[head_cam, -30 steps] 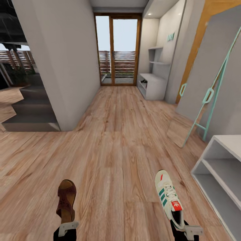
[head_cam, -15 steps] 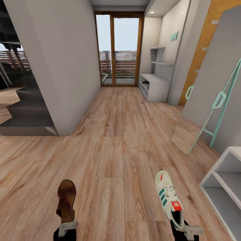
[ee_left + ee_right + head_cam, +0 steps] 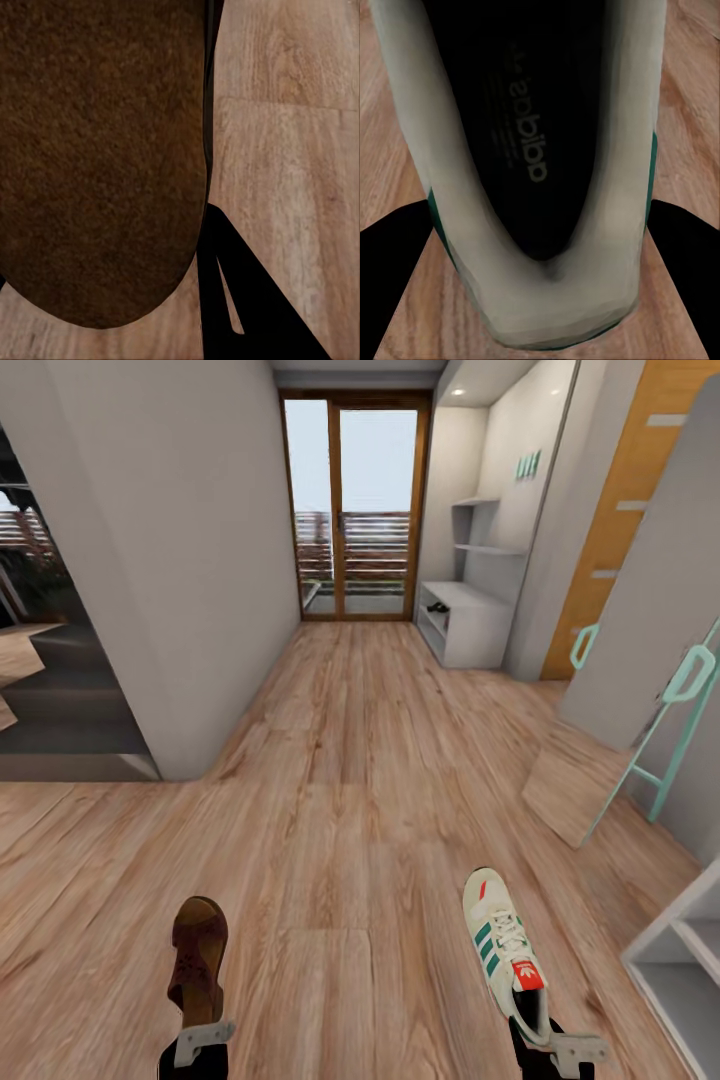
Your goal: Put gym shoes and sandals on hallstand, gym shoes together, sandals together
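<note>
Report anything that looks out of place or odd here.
Nothing stands out. The left gripper holds a brown sandal and the right gripper a gym shoe, both level above the corridor floor; nothing spilled or damaged.

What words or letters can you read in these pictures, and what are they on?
"adidas": printed on the dark insole inside the gym shoe, seen in the right wrist view.
Red tongue tab on the same shoe in the head view: a white logo, too small to read.
Green marks on the far wall above the hallstand: too blurred to tell whether they are letters.
The sandal shows no writing.
</note>
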Tool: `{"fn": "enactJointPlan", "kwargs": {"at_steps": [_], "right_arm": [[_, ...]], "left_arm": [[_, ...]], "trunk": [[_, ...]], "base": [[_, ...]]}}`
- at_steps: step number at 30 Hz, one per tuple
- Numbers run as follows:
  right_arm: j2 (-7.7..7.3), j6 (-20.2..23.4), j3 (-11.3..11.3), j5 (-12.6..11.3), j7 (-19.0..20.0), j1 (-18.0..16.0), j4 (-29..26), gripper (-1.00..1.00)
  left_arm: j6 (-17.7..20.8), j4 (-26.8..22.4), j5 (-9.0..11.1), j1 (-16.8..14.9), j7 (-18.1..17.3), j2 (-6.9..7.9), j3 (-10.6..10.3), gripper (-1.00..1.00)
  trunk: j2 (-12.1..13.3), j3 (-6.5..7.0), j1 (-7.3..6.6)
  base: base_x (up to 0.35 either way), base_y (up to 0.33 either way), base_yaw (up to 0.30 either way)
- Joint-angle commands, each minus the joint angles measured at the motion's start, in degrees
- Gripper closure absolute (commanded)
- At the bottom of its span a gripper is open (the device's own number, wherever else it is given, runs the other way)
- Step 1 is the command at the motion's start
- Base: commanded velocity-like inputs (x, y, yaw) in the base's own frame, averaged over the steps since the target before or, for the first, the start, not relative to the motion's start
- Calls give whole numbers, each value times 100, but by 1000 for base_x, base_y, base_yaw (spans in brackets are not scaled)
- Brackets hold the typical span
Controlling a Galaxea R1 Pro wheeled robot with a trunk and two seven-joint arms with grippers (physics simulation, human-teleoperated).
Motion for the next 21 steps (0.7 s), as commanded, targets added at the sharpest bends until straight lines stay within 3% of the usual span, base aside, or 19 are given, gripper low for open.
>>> {"fn": "enactJointPlan", "kwargs": {"at_steps": [1,21], "right_arm": [[4,-23,-49,41,39,-6,2,100],[4,-22,-49,41,39,-6,2,100]], "left_arm": [[-15,-4,-52,-5,-41,-6,50,100],[-15,-9,-51,-5,-41,-4,51,100]], "trunk": [[-2,-5,2],[-2,-5,2]], "base": [[338,0,0],[338,0,0]]}}
